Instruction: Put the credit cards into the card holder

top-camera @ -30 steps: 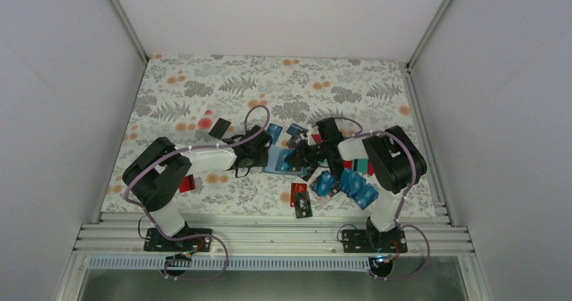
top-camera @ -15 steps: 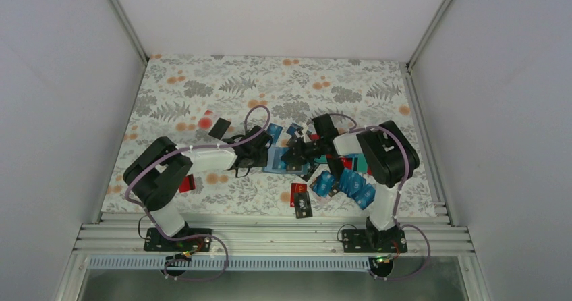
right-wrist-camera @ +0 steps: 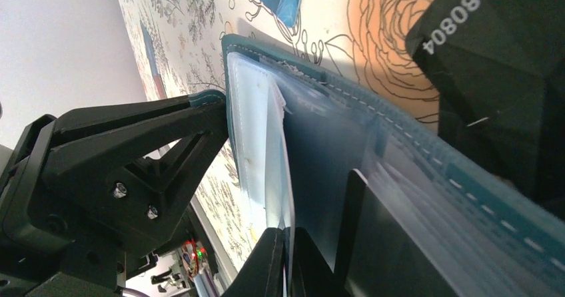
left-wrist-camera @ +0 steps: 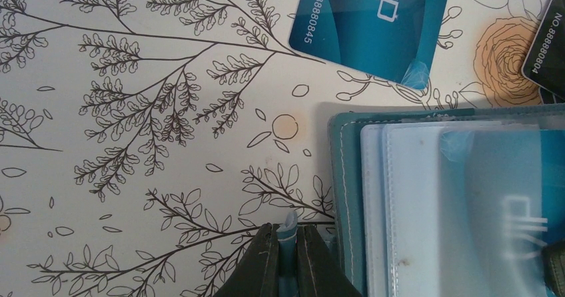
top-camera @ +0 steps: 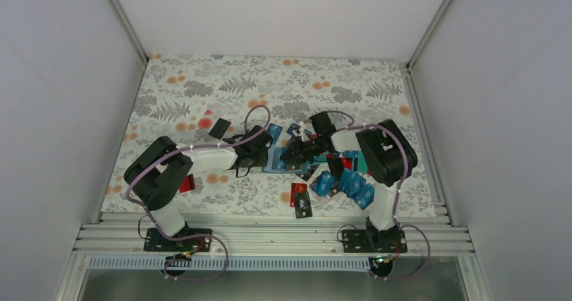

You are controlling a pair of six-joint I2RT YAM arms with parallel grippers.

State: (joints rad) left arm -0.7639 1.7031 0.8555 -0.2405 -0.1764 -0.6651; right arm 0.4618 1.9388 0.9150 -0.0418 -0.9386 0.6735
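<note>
- Card holder (top-camera: 275,162) lay open near the middle of the floral table (top-camera: 202,85), between your two grippers. Its teal cover (left-wrist-camera: 345,197) was underneath and its clear sleeves (left-wrist-camera: 406,210) faced up.
- Your left gripper (left-wrist-camera: 287,244) was clamped tight on a thin lip at the holder's edge. The right wrist view showed its black fingers (right-wrist-camera: 133,170) biting the teal corner of the cover.
- Your right gripper (right-wrist-camera: 288,257) was pinched closed on one clear sleeve, whose edge ran down between the fingertips.
- One sleeved card (left-wrist-camera: 513,210), blue with pale print, sat inside the plastic, blurred behind it.
- You had a blue VIP card (left-wrist-camera: 370,17) lying flat on the table just beyond the holder's top edge, apart from it. A black numbered card (left-wrist-camera: 550,44) showed at the right border of the left wrist view.
- From above, a cluster of blue cards (top-camera: 344,183) overlapped one another on the table beside the right arm, nearer you than the holder.
- A red card (top-camera: 299,192) and a dark card (top-camera: 305,210) lay touching, on the near side of the holder.
- Another red card (top-camera: 187,184) lay beside the left arm.
- On the far left, a black card (top-camera: 219,128) sat just beside a red-and-white card (top-camera: 208,120), well apart from the holder.
</note>
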